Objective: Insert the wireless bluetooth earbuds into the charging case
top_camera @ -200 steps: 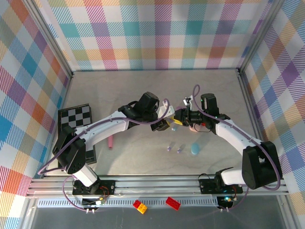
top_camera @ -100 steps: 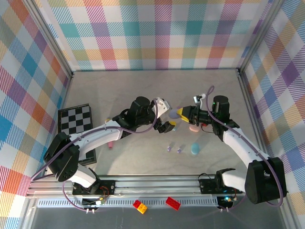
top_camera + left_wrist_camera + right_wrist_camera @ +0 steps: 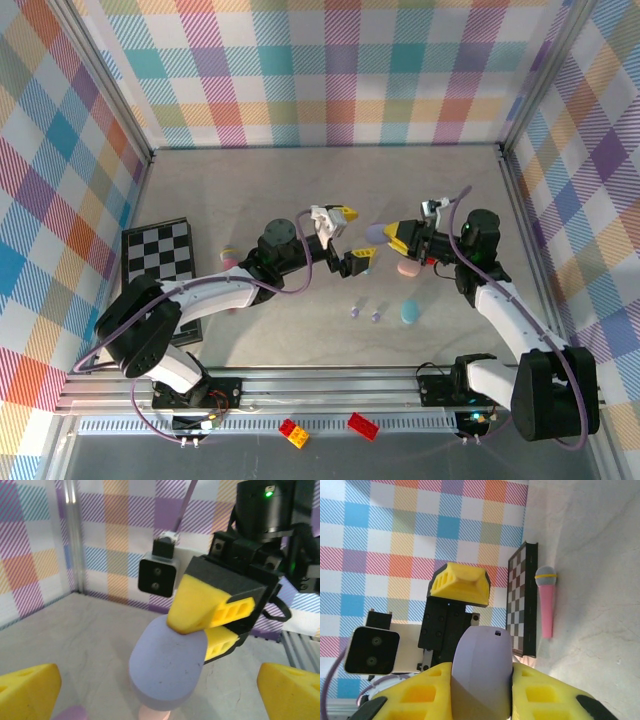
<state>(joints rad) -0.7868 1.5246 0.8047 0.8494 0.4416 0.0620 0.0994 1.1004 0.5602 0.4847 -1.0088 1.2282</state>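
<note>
The left gripper has just sprung open beside the lavender case; the right gripper alone clamps it, earbuds not yet inserted.

Top view:
- Tabletop: pale grey, marbled, bare at frame centre-top.
- Walls: pastel plaid on upper, left and right sides.
- Checkerboard: black-and-white, flat at left of frame, near the left wall.
- Rail: metal, across the bottom.
- Red brick and yellow-orange brick: below the rail, apart.

Right wrist view:
- Pink microphone: grey head, yellow band, lying alongside the board's edge, right of centre.
</note>
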